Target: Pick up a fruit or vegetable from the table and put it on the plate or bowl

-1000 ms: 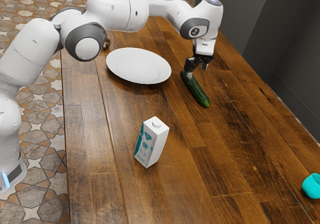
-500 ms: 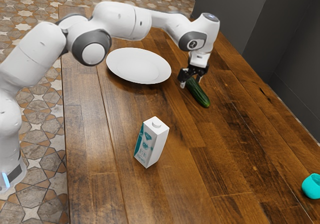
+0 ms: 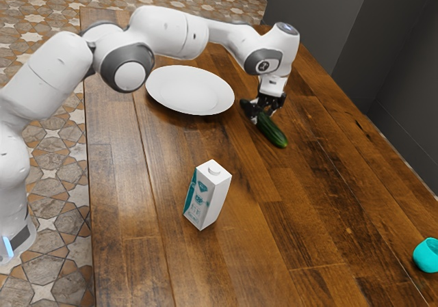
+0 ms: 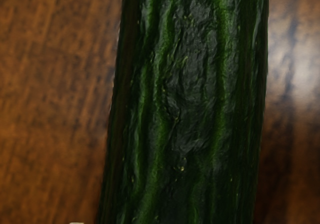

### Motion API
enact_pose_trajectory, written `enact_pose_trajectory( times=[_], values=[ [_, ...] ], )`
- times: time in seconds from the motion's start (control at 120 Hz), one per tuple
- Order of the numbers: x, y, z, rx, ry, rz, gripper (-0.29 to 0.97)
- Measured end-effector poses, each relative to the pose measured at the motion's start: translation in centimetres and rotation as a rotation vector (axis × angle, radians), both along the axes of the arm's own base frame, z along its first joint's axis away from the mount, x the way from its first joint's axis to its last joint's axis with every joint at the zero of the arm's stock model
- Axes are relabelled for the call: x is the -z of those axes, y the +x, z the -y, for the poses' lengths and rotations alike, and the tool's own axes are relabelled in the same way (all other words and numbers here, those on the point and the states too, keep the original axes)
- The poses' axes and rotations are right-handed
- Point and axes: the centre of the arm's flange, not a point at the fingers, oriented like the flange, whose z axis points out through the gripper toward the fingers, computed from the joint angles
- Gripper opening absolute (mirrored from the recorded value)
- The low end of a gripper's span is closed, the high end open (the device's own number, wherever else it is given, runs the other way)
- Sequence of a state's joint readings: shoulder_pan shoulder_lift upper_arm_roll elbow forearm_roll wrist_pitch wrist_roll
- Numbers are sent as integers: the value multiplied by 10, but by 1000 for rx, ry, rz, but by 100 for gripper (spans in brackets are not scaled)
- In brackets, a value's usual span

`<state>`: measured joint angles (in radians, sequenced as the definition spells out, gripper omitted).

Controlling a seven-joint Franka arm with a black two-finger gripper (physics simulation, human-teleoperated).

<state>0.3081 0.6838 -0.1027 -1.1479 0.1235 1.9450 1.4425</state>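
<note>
A dark green cucumber (image 3: 274, 132) lies on the wooden table (image 3: 328, 204), just off the white plate's (image 3: 189, 89) edge toward the exterior view's right. My gripper (image 3: 261, 109) has come down over the cucumber's end nearest the plate. Its black fingers stand open, one on each side of that end. In the wrist view the cucumber's ridged skin (image 4: 190, 109) is very close under my hand, with bare wood on both sides. The plate holds nothing.
A white and teal milk carton (image 3: 206, 195) stands upright toward the table's front, well away from the cucumber. A teal cup (image 3: 426, 254) sits at the exterior view's far right edge. A dark wall runs behind the table.
My hand has dropped from above the cucumber's end down onto it, and the fingers now straddle it. The cucumber, plate and carton have stayed put.
</note>
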Motion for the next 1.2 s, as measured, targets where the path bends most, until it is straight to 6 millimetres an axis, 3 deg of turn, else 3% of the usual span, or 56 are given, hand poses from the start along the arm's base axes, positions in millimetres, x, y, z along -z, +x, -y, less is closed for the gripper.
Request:
enact_pose_trajectory(
  times=[0.183, 0.317, 0.383, 0.483, 0.517, 0.608, 0.667, 0.742, 0.8, 0.883, 0.975, 1.2],
  values=[
    [3, 4, 2, 9, -4, 18, 23],
    [-11, 5, 6, 17, -2, 43, 22],
    [-39, 1, 10, 21, 6, 69, 21],
    [-131, -23, 23, 28, 33, 139, 21],
    [-153, -32, 27, 29, 39, 149, 22],
    [-176, -48, 23, 16, 46, 130, 21],
    [-190, -65, -6, -37, 59, 117, 21],
    [-188, -96, -75, -158, 74, 67, 21],
    [-171, -127, -134, -262, 46, 16, 21],
    [-143, -157, -179, -348, 7, -52, 21],
    [-123, -171, -195, -384, -24, -97, 20],
    [-103, -184, -195, -392, -57, -140, 20]
  ],
)
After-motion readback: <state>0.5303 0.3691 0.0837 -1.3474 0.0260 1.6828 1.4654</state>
